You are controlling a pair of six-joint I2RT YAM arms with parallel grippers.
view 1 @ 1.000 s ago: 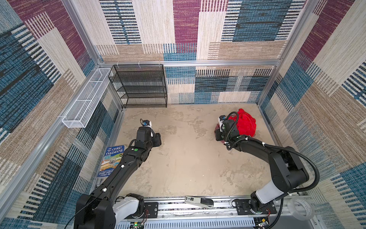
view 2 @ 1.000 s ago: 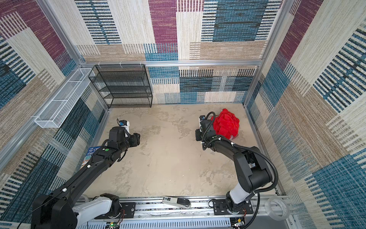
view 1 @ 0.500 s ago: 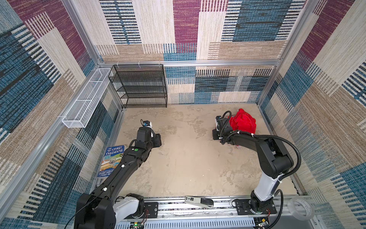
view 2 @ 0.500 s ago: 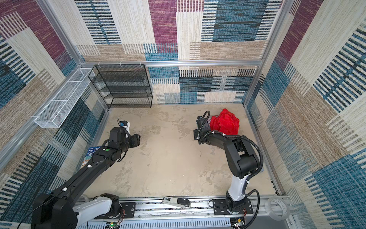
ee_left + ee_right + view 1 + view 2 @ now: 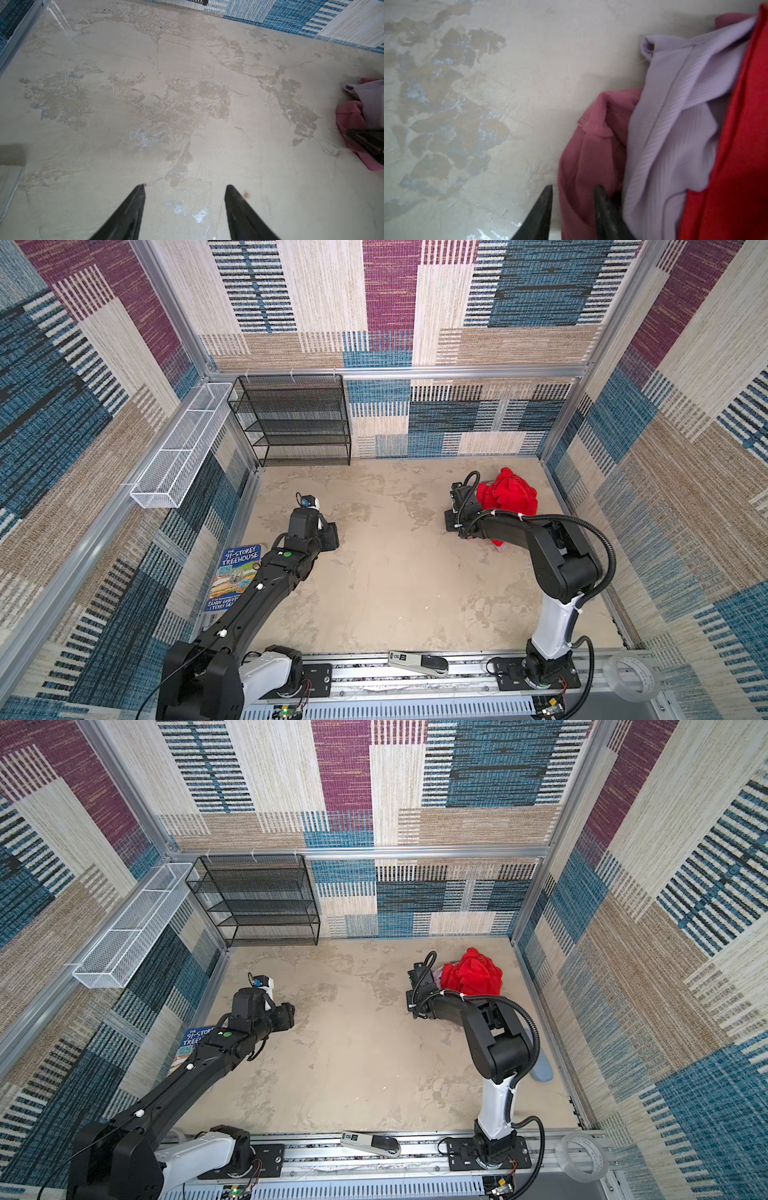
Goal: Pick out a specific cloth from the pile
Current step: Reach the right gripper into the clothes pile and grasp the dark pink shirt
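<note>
Your left gripper hangs over bare table, well to the left of the pile. Its jaws stand wide and hold nothing, and it has not moved in the last second. Your right arm has folded its elbow in and up, while the right gripper stays low at the pile's left edge. Its jaws are narrowly apart and straddle a fold of the dusty rose cloth; you cannot tell yet whether they pinch it. That cloth lies on the table at the pile's left foot, partly under the lilac cloth, with the red cloth heaped beyond. I judge the grasp is lined up on the right piece; close firmly before you pull.
</note>
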